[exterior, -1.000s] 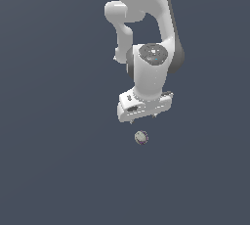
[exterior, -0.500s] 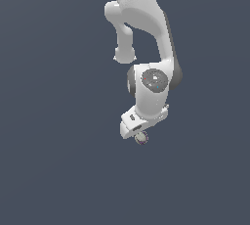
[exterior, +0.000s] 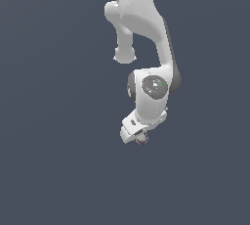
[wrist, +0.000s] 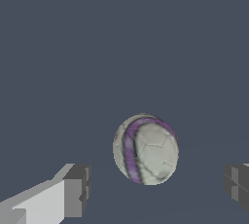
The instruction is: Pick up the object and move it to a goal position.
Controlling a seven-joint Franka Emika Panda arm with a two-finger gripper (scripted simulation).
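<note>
While the end effector (wrist: 155, 189) hangs open, its fingers (wrist: 78, 189) flank the ball (wrist: 146, 149) — untouched, unobstructed.

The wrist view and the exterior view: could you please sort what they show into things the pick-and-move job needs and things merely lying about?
Belongs to the job:
- small off-white ball with purple stripe, sitting between the fingers, untouched
- white gripper, jaws open, dark finger pads on either side of the ball

Merely lying about:
- nothing; only the plain dark grey floor is visible, no goal marker visible
</note>
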